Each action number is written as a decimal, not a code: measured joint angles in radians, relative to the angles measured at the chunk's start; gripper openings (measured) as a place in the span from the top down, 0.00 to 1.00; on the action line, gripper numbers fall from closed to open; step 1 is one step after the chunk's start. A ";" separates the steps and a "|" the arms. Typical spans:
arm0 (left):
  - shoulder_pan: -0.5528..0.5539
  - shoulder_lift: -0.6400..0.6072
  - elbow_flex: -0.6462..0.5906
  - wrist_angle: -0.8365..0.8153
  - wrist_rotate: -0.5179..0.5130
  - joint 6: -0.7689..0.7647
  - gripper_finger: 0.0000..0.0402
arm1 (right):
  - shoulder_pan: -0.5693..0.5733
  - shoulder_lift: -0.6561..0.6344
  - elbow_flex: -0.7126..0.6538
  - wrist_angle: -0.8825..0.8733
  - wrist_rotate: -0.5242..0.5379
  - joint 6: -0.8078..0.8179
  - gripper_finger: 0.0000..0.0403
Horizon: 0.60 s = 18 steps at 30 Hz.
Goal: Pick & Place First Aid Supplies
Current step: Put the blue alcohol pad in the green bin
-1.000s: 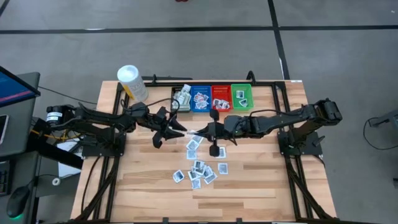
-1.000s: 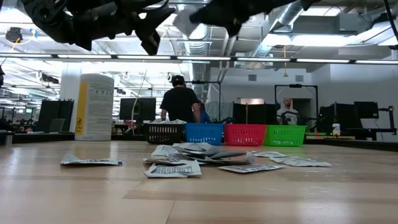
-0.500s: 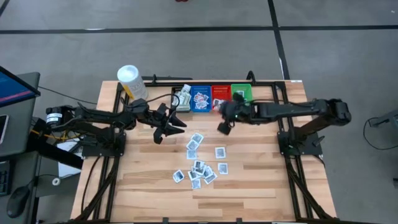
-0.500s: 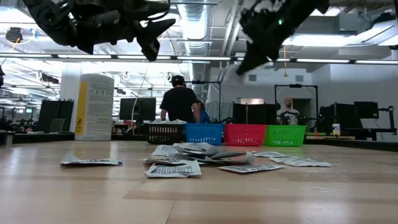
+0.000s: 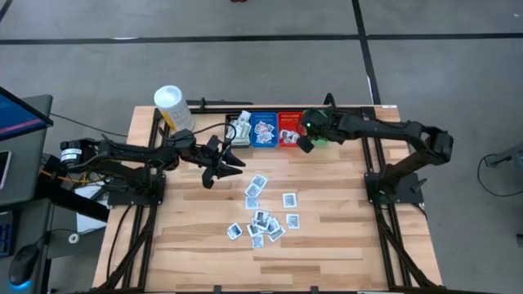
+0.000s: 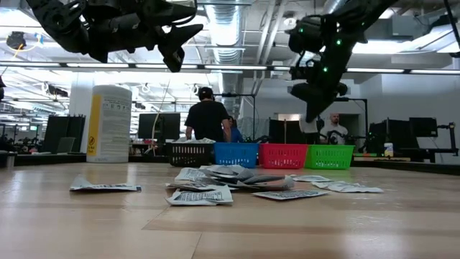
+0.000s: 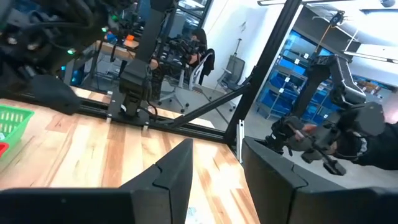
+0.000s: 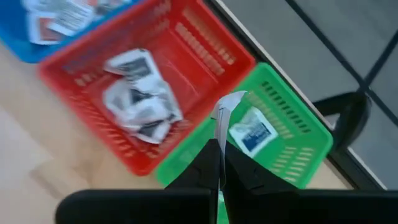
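Several small white first aid packets lie loose on the wooden table, some overlapping in a pile. My right gripper hangs over the row of bins at the far edge, above the seam between the red bin and the green bin, shut on one white packet. Both of those bins hold packets. My left gripper hovers left of the pile, pointing level, open, with nothing between its fingers. My right gripper pinches a white packet between its two fingers, at the packet's near end. The packet is seen edge-on and sticks out past the fingertips. The fingers slant downward toward the bins. The packet is lifted clear, above the red bin's wall next to the green bin.
The black bin, blue bin, red bin and green bin stand side by side at the far edge. A white tub with a yellow label stands far left. People stand in the room behind the table.
My right gripper, shut all along, has swung from above the table's middle toward the far edge and somewhat to the right, and has tipped nose-down, ending over the red and green bins. The loose packets have stayed where they were.
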 joint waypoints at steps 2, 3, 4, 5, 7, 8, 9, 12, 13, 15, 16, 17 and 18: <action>-0.001 0.000 0.000 0.000 0.001 -0.007 0.66 | -0.018 0.008 0.000 -0.015 -0.007 0.010 1.00; -0.001 0.000 0.000 0.000 0.009 -0.014 0.66 | -0.025 0.014 0.000 -0.032 -0.011 0.016 1.00; -0.001 0.000 0.000 -0.001 0.017 -0.024 0.66 | -0.031 0.021 0.000 -0.040 -0.013 0.017 1.00; -0.001 0.000 0.000 -0.003 0.023 -0.030 0.66 | -0.036 0.029 0.000 -0.047 -0.015 0.018 0.99; -0.001 0.000 0.000 -0.007 0.035 -0.032 0.66 | -0.041 0.039 0.000 -0.064 -0.017 0.018 0.97; -0.001 0.000 0.000 -0.008 0.041 -0.032 0.66 | -0.042 0.043 0.000 -0.066 -0.018 0.018 0.96; -0.001 0.000 0.000 -0.009 0.045 -0.032 0.66 | -0.041 0.048 0.000 -0.070 -0.016 0.018 0.94; -0.001 0.000 0.000 -0.010 0.045 -0.032 0.66 | -0.033 0.054 0.000 -0.076 -0.014 0.018 0.86; -0.001 0.000 0.000 -0.012 0.045 -0.034 0.66 | -0.029 0.053 0.000 -0.077 -0.015 0.019 0.83; -0.001 0.000 0.000 -0.035 0.045 -0.034 0.66 | -0.015 0.053 0.000 -0.086 -0.016 0.038 0.77; -0.001 0.000 0.000 -0.057 0.045 -0.031 0.66 | -0.007 0.052 0.000 -0.096 -0.016 0.048 0.74; -0.001 0.000 0.000 -0.083 0.045 -0.029 0.66 | 0.002 0.048 0.000 -0.104 -0.017 0.057 0.71; -0.001 0.000 0.000 -0.112 0.046 -0.018 0.66 | 0.014 0.042 0.000 -0.109 -0.011 0.078 0.69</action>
